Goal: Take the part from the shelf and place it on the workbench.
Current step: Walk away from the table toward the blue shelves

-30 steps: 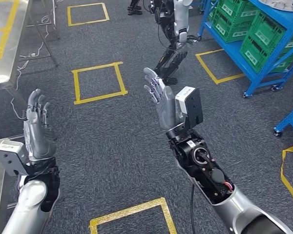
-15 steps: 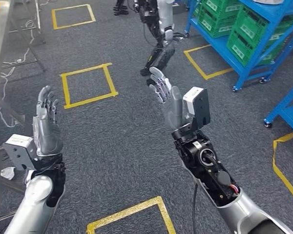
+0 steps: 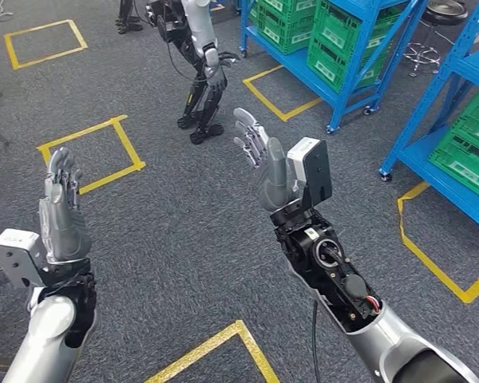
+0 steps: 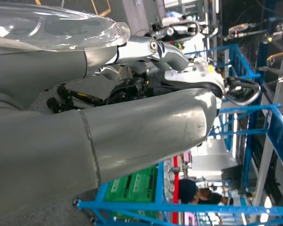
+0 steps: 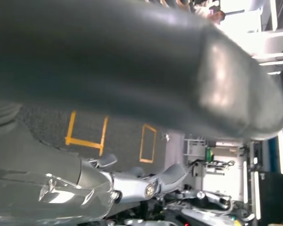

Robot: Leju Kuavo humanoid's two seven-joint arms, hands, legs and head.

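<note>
Your left hand (image 3: 61,209) is hovering raised at the lower left of the head view, palm turned inward, fingers upright and only loosely apart, holding nothing and touching nothing. Your right hand (image 3: 263,159) is reaching up near the middle of that view, fingers fanned out and spread, the thumb standing apart from them, and it too is carrying nothing. Both hands are hanging above the grey carpeted floor (image 3: 183,239), which is marked with yellow tape squares (image 3: 93,152). Ahead of your right hand another humanoid robot (image 3: 198,56) is standing on the carpet, well apart from your fingers. To the right, blue shelves (image 3: 358,64) are carrying green crates (image 3: 336,44), and a nearer blue shelf (image 3: 441,171) at the right edge is holding more green crates (image 3: 472,155). You cannot tell from these views which item on the shelves is the part, since what shows on them is crates; the shelves are sitting well apart from both hands. In the left wrist view the thick grey thumb (image 4: 133,136) is crossing the frame with blue shelving behind it. In the right wrist view a dark finger (image 5: 151,70) is lying across the frame above the taped floor.
</note>
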